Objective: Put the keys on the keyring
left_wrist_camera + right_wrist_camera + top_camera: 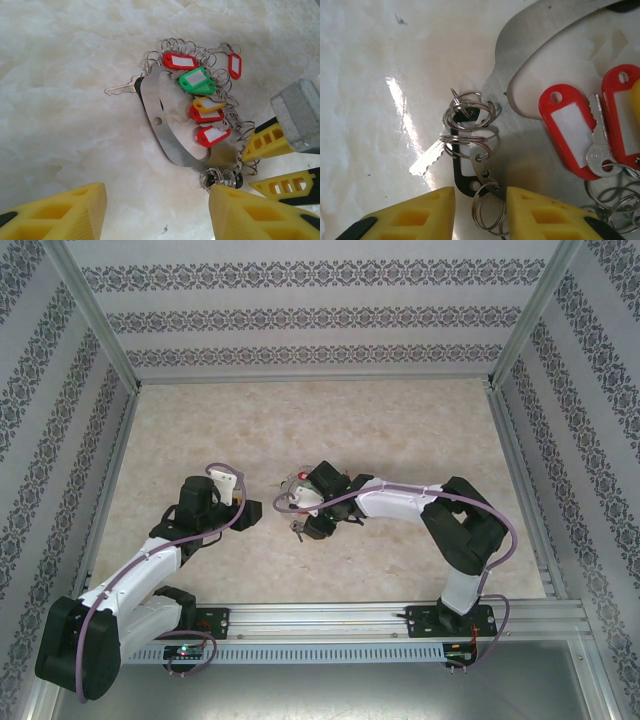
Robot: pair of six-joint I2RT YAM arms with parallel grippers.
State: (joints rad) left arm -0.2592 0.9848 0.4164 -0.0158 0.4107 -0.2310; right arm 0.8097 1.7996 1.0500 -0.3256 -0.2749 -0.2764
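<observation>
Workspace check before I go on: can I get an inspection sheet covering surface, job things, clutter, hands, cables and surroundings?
surface: marble-look table, glossy.
keyring: flat metal loop lying on it, strung with small rings.
keys: tagged red, green, yellow, bunched against it; one red-tagged key at the bunch's edge, attachment unclear.
clutter: nothing seen.
left hand: open, beside the keyring.
right hand: jaws astride small rings at the keyring's end; grip unclear.
cables: purple, one running back from each hand.
surroundings: patterned walls, metal frame.
</observation>
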